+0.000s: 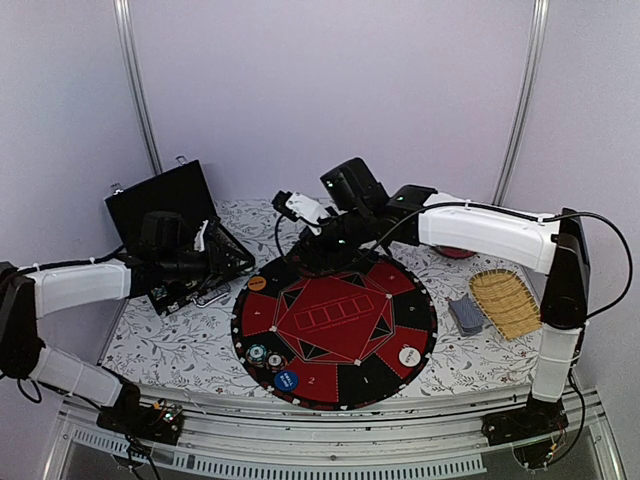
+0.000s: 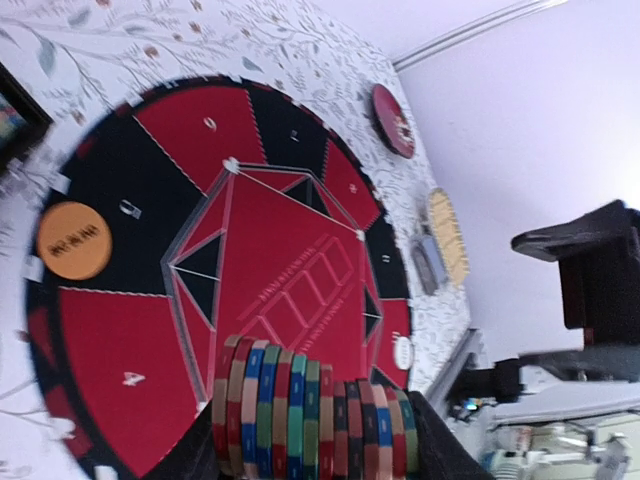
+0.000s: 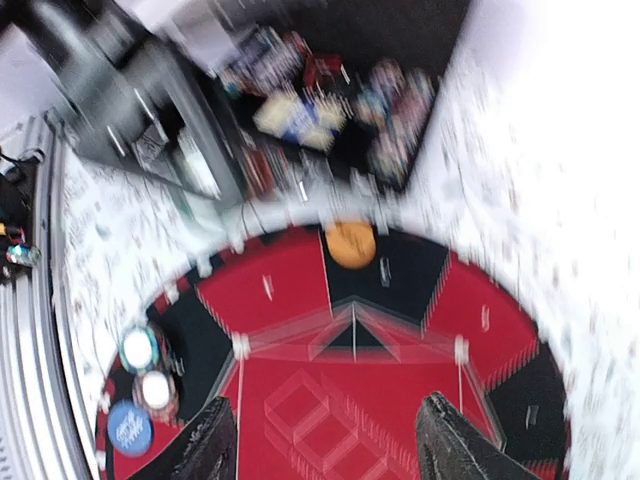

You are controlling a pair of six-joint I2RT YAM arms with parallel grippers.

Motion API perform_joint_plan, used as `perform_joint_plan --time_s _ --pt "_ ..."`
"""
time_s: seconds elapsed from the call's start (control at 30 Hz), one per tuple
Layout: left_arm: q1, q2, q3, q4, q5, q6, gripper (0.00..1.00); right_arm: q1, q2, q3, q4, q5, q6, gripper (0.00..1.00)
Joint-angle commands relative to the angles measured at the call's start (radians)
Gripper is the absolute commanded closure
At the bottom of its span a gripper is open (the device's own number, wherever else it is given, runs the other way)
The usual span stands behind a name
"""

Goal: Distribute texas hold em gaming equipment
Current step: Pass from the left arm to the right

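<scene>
Currently clamps left hand [image 2: 315, 445] on a row of chips [image 2: 300, 400] at bottom centre of its view; holds right hand [image 3: 330, 440] apart, empty, over felt [image 3: 300, 290]. Shows orange disc [image 1: 257, 283] left of centre, blue disc [image 1: 286, 380] lower centre, cards [image 1: 465, 314] right.

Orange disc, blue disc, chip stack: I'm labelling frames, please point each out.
Orange disc [image 2: 74, 240], left wrist view, centre of its face.
Blue disc [image 1: 286, 380], top view, centre of its face.
Chip stack [image 2: 310, 415], left wrist view, edge of a middle chip.
</scene>
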Motion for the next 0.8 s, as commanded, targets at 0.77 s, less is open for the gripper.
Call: perform_joint_plan --time_s 0.77 --pt "-0.081 0.129 -0.11 0.55 0.16 -0.37 1.0 0.054 0.358 0.244 0.213 -0.127 -0.409 0.47"
